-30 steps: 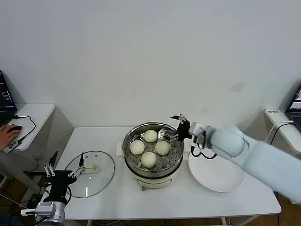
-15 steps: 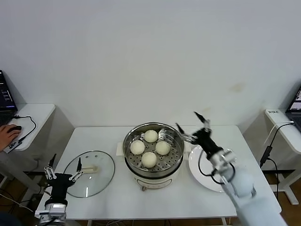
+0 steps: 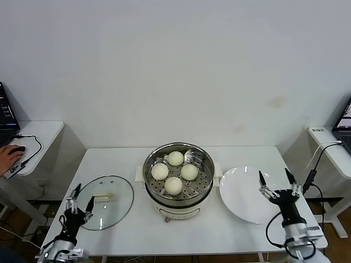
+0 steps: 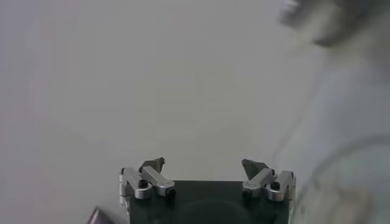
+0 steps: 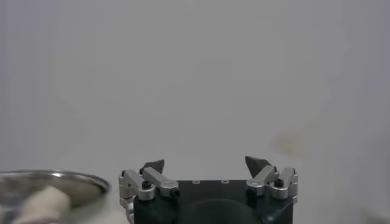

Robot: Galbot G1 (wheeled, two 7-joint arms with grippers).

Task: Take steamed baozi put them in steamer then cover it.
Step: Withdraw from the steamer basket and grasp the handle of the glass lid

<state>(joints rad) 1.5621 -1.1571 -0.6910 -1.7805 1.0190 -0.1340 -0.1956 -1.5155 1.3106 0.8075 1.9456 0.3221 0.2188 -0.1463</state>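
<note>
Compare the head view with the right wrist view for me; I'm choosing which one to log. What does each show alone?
Head view only: all four baozi in the steamer, the cover on the table, the empty plate, the left gripper. Right wrist view only: that gripper's open fingers close up against blank wall. Both: the right gripper, open and empty.

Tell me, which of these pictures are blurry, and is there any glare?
Head view: sharp and evenly lit, with soft shadows under the steamer and white plate and a faint sheen on the glass cover. Left wrist view: only the left hand is crisp, the background a blur. Right wrist view: likewise, right hand sharp, the rest hazy.
</note>
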